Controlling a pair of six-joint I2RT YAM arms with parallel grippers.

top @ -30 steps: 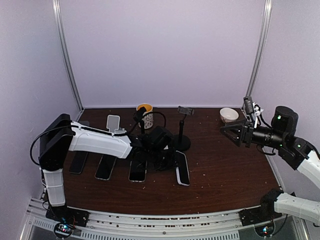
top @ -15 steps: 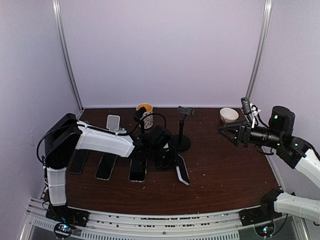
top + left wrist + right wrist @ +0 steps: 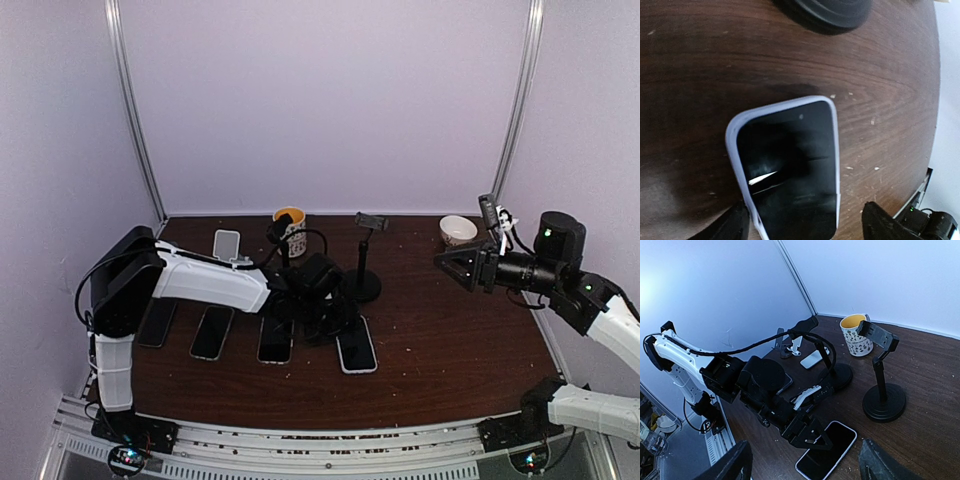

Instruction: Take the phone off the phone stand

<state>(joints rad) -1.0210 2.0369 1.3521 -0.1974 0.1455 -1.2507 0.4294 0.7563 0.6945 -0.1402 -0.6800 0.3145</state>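
Lilac-cased phone [image 3: 790, 165] flat on table [image 3: 700, 60], left tool [image 3: 807, 227] spread over it

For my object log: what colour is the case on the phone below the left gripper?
A pale lilac phone case; clearest in the left wrist view.

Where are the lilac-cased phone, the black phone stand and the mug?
phone [image 3: 790, 165], left wrist view, middle of its dark screen.
phone stand [image 3: 884, 401], right wrist view, on its round base.
mug [image 3: 857, 344], right wrist view, on its patterned side.
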